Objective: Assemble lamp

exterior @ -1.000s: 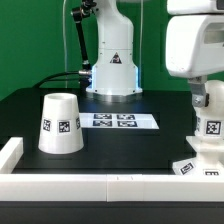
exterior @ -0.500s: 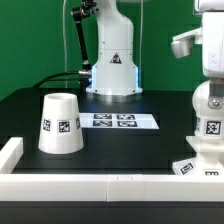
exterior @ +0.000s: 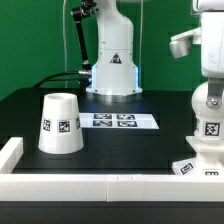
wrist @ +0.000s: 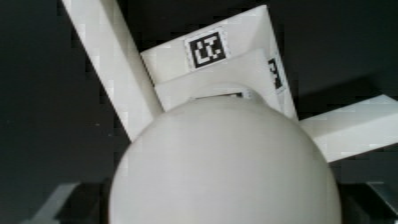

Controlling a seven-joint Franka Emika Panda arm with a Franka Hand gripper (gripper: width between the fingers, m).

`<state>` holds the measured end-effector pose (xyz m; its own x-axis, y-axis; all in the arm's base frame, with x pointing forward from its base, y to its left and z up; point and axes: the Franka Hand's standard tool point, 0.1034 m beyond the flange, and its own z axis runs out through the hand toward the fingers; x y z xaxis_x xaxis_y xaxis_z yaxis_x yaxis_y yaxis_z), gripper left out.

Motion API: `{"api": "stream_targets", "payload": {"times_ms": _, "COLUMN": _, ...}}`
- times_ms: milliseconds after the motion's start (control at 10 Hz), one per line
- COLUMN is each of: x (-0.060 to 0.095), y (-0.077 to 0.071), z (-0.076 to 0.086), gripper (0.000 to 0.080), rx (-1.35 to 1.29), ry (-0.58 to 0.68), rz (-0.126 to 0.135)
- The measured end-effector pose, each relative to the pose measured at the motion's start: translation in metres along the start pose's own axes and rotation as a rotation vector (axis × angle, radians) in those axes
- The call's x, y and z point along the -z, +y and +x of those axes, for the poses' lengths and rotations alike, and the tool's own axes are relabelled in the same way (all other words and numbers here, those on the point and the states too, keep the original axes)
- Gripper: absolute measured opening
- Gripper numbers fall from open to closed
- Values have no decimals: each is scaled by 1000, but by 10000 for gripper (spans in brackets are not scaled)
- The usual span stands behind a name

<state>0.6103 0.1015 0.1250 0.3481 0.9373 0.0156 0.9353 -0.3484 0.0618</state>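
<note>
The ball-shaped bulb (exterior: 208, 112) stands upright on the flat square base (exterior: 192, 166) at the exterior view's right, near the front rail. My gripper (exterior: 204, 70) hangs around the bulb's top, half cut off by the frame edge. In the wrist view the bulb (wrist: 222, 165) fills the lower frame, with the tagged base (wrist: 222, 55) beyond it. A grey fingertip (wrist: 68, 208) shows on each side of the bulb, and the jaws have closed on it. The truncated-cone shade (exterior: 60, 124) stands alone at the exterior view's left.
The marker board (exterior: 115, 121) lies flat mid-table. A white rail (exterior: 100, 186) runs along the front edge and up the left side. The arm's pedestal (exterior: 112, 72) stands at the back, with a black cable beside it.
My hand has turned and closed on the bulb. A second ago it sat open around the bulb's top. The bulb, base and shade have not moved.
</note>
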Motion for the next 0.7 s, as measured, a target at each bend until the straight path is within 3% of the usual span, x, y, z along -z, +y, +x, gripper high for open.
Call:
{"api": "stream_targets", "payload": {"times_ms": 100, "x": 0, "y": 0, "z": 0, "gripper": 576, "rx": -1, "ry": 0, "rz": 0}}
{"api": "stream_targets", "payload": {"times_ms": 700, "x": 1, "y": -2, "z": 1, "gripper": 577, "rx": -737, "ry": 21, "rz": -14}}
